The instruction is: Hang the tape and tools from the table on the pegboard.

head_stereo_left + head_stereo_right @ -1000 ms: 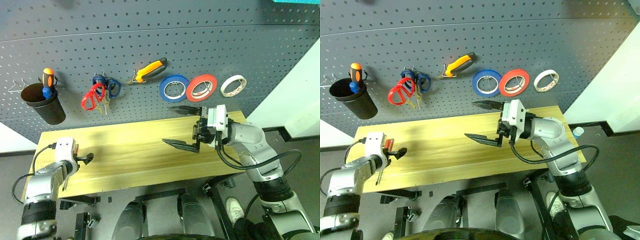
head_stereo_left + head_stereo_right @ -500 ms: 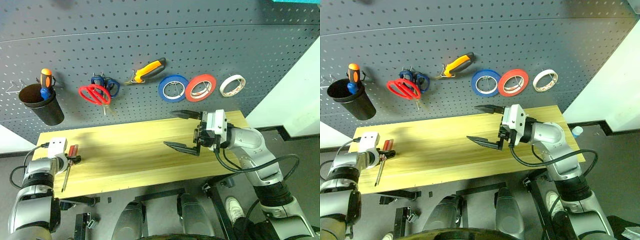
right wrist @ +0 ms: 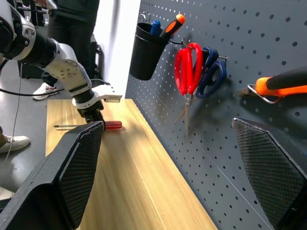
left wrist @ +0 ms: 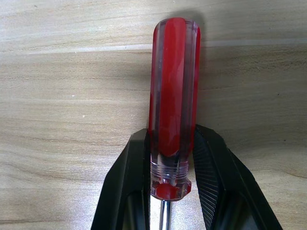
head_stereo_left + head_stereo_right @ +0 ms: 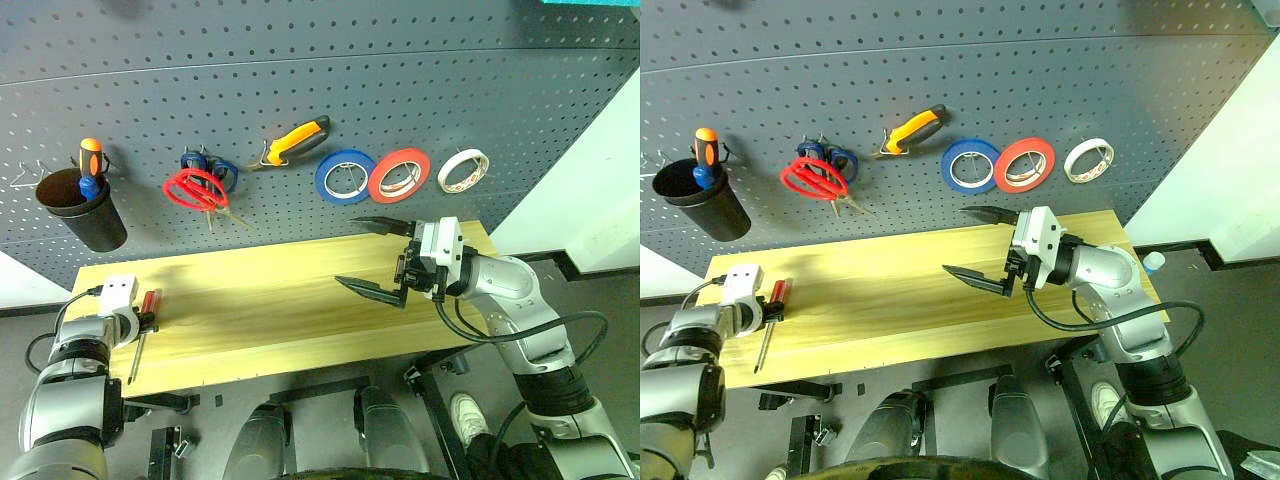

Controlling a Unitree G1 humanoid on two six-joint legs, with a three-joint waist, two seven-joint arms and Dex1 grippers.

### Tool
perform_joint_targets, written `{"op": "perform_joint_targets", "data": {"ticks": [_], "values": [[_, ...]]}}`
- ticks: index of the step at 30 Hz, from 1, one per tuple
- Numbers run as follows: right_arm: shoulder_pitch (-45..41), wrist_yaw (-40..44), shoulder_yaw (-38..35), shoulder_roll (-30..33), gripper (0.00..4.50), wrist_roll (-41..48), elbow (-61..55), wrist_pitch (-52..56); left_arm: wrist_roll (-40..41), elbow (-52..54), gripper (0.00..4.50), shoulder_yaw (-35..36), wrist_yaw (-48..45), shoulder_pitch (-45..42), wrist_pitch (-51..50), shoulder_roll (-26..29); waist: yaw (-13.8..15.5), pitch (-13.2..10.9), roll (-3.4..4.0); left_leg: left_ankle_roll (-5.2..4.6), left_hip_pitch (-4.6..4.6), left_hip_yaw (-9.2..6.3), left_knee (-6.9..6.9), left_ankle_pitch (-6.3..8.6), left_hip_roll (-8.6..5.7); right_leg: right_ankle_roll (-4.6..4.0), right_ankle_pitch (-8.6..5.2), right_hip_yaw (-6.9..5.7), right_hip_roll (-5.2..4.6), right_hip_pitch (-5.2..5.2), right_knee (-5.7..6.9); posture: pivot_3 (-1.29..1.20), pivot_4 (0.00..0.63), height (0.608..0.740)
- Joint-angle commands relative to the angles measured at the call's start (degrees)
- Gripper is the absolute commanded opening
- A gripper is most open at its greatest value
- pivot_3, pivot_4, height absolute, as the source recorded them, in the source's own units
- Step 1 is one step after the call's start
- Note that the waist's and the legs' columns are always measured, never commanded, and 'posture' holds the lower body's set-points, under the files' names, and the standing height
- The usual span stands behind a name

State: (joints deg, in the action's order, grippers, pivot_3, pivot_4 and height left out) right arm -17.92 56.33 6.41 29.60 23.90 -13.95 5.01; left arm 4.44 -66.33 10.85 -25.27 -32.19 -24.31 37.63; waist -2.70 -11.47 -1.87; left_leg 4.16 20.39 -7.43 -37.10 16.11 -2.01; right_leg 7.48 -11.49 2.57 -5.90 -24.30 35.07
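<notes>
Left hand: the left hand is down at the left end of the long counter of light yellowish wood planks, its two black fingers pressed against either side of the red-handled screwdriver, near where the handle meets the shaft.
Red-handled screwdriver: lies flat on the counter, clear red handle pointing toward the wall panel, thin metal shaft running back toward the counter's front edge.
Right hand: the right hand hovers above the right half of the counter, fingers spread wide apart and holding nothing, pointing across toward the left.
Pegboard: the large dark grey perforated pegboard stands behind the counter.
Black cup: a black round cup hangs on the pegboard at the left, holding an orange-and-blue-handled screwdriver.
Scissors: red-handled scissors hang over blue-handled scissors just right of the cup.
Pliers: orange-and-black-handled pliers hang further right.
Tape rolls: a blue roll, a red roll and a small whitish tape roll hang in a row at the right.
</notes>
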Motion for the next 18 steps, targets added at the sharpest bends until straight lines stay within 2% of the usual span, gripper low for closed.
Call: {"op": "perform_joint_targets", "data": {"ticks": [1,4,6,8,11,14,18], "values": [[-0.54,-0.28,-1.07,-0.28,4.5,0.75,-1.98,-0.3,1.07,5.06,0.88,0.85,-2.63,3.54,0.7,1.53,-0.06,0.0,0.0,0.0,0.0,0.0,0.0,0.0,0.0,0.0,0.0,0.0,0.0,0.0,0.0,-0.08,0.119,0.74],[-1.29,0.7,-1.14,-0.31,4.5,3.01,-1.96,2.13,3.01,18.88,0.88,1.64,-7.18,11.68,2.92,2.28,-0.54,0.0,0.0,0.0,0.02,0.0,0.02,0.0,0.01,0.0,0.0,0.01,0.0,-0.01,-0.01,-0.08,0.121,0.74],[-2.13,1.94,-1.14,-0.27,4.5,5.2,-1.97,4.28,5.95,32.79,0.88,3.83,-10.83,20.72,3.89,2.75,-0.8,0.0,0.0,0.0,0.04,0.0,0.03,0.0,0.02,-0.01,0.0,0.02,-0.01,-0.02,-0.03,-0.06,0.121,0.74],[-3.45,2.78,-1.43,-0.53,4.5,8.68,-2.38,7.64,8.63,44.84,0.88,7.61,-13.79,29.64,8.84,3.0,-1.06,0.0,-0.01,0.01,0.08,0.01,0.05,0.01,0.05,-0.02,0.0,0.05,-0.03,-0.08,-0.06,-0.05,0.12,0.74],[-6.09,2.85,-2.48,-1.78,4.5,14.26,-3.41,12.08,17.39,60.19,0.88,16.41,-19.16,38.8,11.83,2.04,-0.97,0.0,0.0,0.02,0.1,0.02,0.08,0.01,0.12,-0.06,0.0,0.06,-0.02,-0.13,-0.09,-0.03,0.12,0.74],[-9.39,1.34,-4.13,-4.62,4.5,18.34,-3.5,13.67,28.34,69.32,0.88,26.38,-20.28,39.91,10.44,0.97,0.23,-0.01,0.01,0.01,0.08,0.01,0.08,0.01,0.22,-0.33,-0.08,0.0,0.04,-0.1,-0.09,-0.01,0.116,0.74],[-12.55,1.71,-3.84,-7.07,4.5,18.19,-3.88,12.07,40.17,71.99,0.88,36.66,-16.82,30.94,7.43,3.91,0.86,0.02,-0.01,0.01,0.03,0.01,-0.03,0.01,0.29,-0.27,-0.11,-0.05,0.17,0.0,-0.11,0.0,0.109,0.74]]}}
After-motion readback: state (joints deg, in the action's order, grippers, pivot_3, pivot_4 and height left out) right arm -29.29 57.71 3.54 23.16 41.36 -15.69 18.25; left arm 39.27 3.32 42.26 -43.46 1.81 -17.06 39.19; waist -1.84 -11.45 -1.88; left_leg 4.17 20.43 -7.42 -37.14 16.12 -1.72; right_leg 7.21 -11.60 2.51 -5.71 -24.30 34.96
